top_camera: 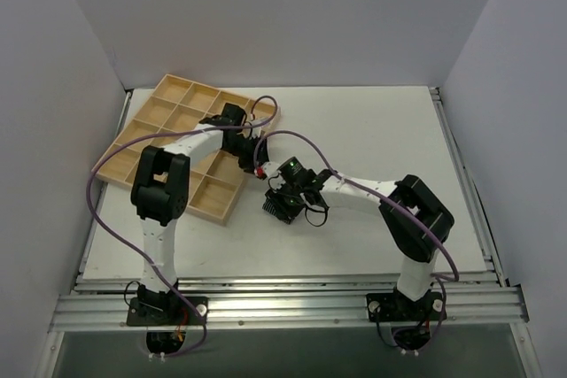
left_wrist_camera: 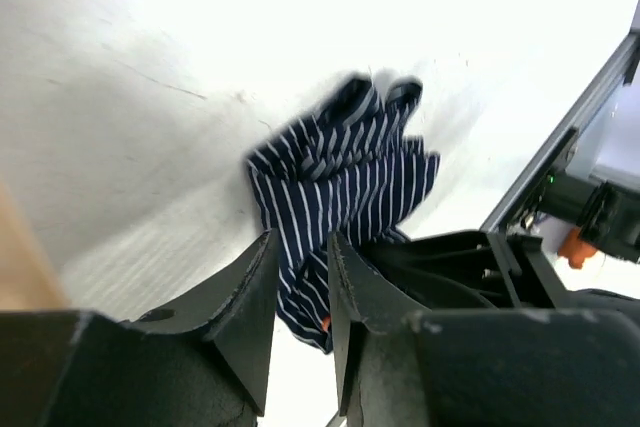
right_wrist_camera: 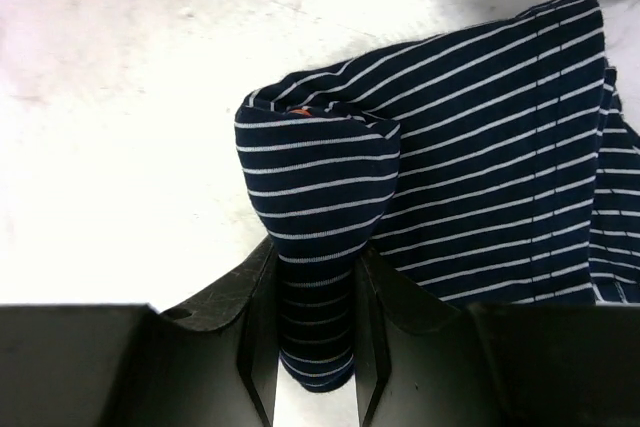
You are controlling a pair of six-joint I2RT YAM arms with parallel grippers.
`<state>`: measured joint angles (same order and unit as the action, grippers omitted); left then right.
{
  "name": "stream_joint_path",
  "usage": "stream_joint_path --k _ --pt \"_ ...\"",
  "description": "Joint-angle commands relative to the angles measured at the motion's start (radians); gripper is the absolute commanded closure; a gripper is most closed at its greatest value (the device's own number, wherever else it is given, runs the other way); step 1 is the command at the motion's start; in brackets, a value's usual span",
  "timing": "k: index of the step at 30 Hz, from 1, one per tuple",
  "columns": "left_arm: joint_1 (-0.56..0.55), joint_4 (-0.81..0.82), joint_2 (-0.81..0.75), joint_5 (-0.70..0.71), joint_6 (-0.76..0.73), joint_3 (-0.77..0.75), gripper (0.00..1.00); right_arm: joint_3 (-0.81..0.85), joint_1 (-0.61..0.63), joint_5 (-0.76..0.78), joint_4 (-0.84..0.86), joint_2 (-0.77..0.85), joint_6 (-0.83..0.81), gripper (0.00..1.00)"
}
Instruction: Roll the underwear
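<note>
The underwear (top_camera: 282, 205) is a navy bundle with thin white stripes, lying on the white table just right of the tray. In the right wrist view a rolled fold of the underwear (right_wrist_camera: 480, 147) runs down between the fingers, and my right gripper (right_wrist_camera: 318, 247) is shut on that fold. My left gripper (left_wrist_camera: 300, 237) hovers at the far edge of the underwear (left_wrist_camera: 340, 172). Its jaws stand apart with a gap, and the cloth shows loose past the tips with a spot of orange at its hem. From above, the left gripper (top_camera: 257, 161) sits just above-left of the right gripper (top_camera: 288, 185).
A wooden tray (top_camera: 155, 117) with several cells lies at the back left, under the left arm. The right arm's black body (left_wrist_camera: 470, 267) is close beside the left fingers. White walls enclose the table on three sides.
</note>
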<state>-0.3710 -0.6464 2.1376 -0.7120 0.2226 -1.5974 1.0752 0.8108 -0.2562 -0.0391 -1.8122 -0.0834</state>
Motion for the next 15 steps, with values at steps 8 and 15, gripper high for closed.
stream_joint_path --k 8,15 --pt "0.124 0.137 -0.197 0.184 0.104 0.114 0.67 0.017 -0.191 -0.446 -0.106 -0.128 0.102 0.98" --pt "0.136 0.2 -0.291 0.151 0.028 0.212 0.67 0.167 -0.223 -0.552 -0.254 -0.294 0.05 0.97"
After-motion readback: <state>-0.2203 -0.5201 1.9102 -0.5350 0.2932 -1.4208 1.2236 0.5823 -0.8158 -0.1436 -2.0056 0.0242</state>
